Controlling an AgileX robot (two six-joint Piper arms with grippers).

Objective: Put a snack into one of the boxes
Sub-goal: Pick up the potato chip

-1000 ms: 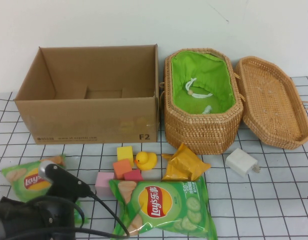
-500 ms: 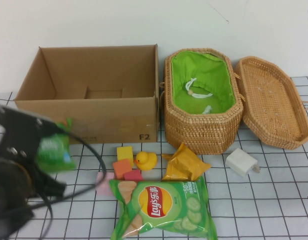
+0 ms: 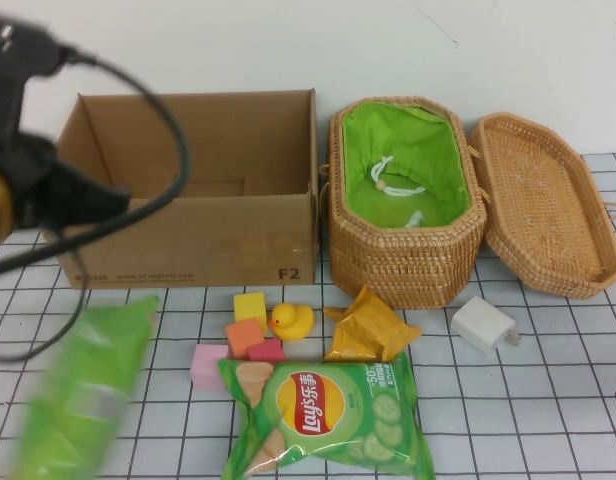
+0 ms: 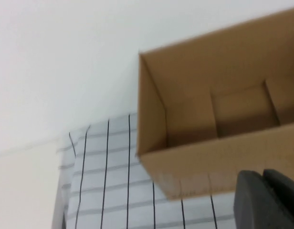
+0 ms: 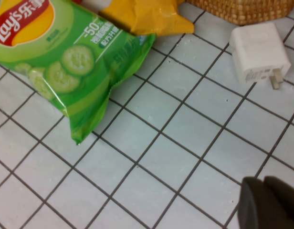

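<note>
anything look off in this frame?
Yes: a small green snack bag is a motion-blurred streak at front left, apart from the left gripper, which is shut on nothing up by the cardboard box. It looks dropped. The right gripper, shut, is low on the right near the white charger.

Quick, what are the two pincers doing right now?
Left pincer: closed, near the cardboard box, nothing seen in it.
Right pincer: closed, empty, low over the table.

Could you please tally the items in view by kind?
Snack bags: 3
Blocks: 4
Containers: 2 (cardboard box, basket)
Lid: 1
Duck: 1
Charger: 1
Total: 12
Left gripper shut by the box; right gripper shut near the charger.
</note>
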